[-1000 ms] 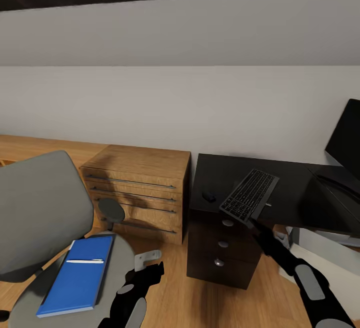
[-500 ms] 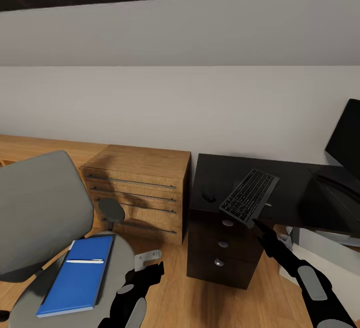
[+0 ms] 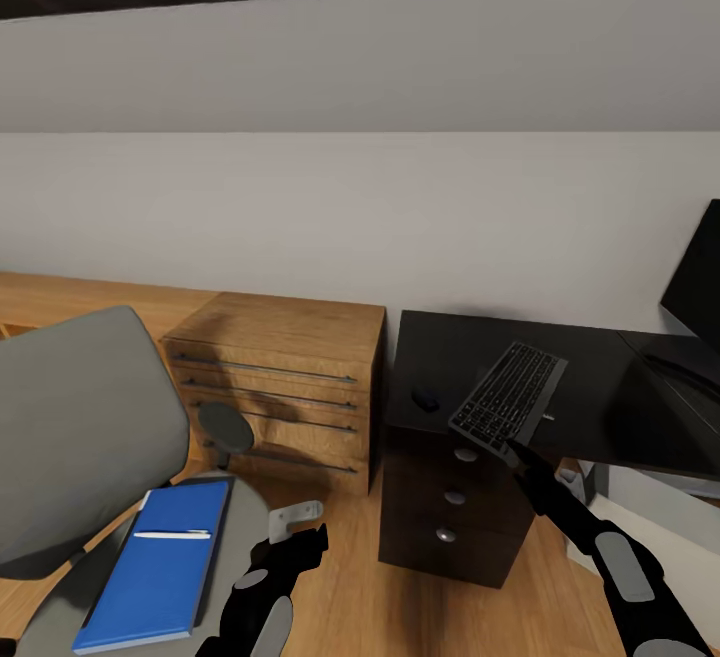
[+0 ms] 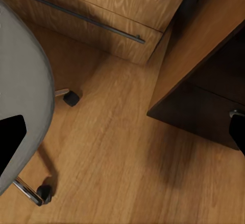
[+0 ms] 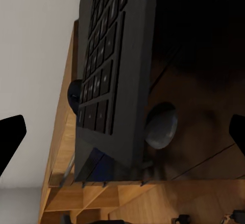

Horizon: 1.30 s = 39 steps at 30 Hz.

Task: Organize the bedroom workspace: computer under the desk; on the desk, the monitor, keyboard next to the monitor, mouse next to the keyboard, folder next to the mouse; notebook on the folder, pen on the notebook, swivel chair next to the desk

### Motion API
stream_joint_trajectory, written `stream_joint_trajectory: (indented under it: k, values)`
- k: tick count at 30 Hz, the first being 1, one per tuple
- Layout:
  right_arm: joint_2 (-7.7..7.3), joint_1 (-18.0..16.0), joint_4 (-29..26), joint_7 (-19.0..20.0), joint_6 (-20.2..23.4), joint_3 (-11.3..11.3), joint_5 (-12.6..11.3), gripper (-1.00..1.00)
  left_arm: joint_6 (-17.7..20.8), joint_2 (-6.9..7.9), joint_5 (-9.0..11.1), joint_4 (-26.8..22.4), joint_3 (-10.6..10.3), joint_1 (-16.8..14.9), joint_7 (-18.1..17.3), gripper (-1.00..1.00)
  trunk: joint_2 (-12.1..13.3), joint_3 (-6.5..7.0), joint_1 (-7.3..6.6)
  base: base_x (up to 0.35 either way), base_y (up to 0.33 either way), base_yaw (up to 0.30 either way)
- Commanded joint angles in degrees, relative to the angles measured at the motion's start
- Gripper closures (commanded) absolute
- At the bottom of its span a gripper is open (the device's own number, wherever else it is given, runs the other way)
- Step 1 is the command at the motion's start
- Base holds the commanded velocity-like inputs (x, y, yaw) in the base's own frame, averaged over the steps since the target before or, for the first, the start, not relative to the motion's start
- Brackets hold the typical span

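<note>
The black keyboard point(image 3: 510, 395) tilts over the front edge of the black desk point(image 3: 590, 382), its near corner at my right gripper point(image 3: 513, 448). In the right wrist view the keyboard point(image 5: 109, 75) lies between the fingers point(image 5: 11, 137), which stand wide apart. The dark mouse point(image 3: 425, 399) sits on the desk to the keyboard's left. The monitor point(image 3: 695, 287) is at the right edge. The blue folder point(image 3: 155, 569), with the pen point(image 3: 172, 535) on it, lies on the grey swivel chair point(image 3: 80, 437). My left gripper point(image 3: 298, 540) hangs open beside the seat. Computer and notebook are out of view.
A light-wood dresser point(image 3: 280, 377) with bar handles stands against the wall between chair and desk. The desk's drawers with round knobs point(image 3: 455, 497) face me. The left wrist view looks down on wood floor point(image 4: 112, 152), chair castors point(image 4: 70, 98) and the desk's wood side point(image 4: 204, 55).
The scene around my arms has shifted slightly, so the camera moved. The keyboard and the chair have shifted slightly relative to both arms.
</note>
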Motion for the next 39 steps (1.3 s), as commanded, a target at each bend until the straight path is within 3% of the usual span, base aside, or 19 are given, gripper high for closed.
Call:
stream_joint_trajectory:
  k: [1, 39]
  values:
    - [0.02, 0.0, 0.0, 0.1, 0.5, -0.2, -0.3, -1.00, 0.1, 0.01, 0.6, -0.1, -0.1, 0.0, 0.5, -1.00, 0.0, -0.06, 0.00, 0.010, 0.007, 0.000]
    - [0.11, -0.1, 0.1, 0.0, 0.5, -0.1, -0.2, -1.00, 0.1, 0.03, 0.7, -0.1, -0.1, 0.0, 0.5, -1.00, 0.0, -0.06, 0.00, 0.019, 0.019, 0.000]
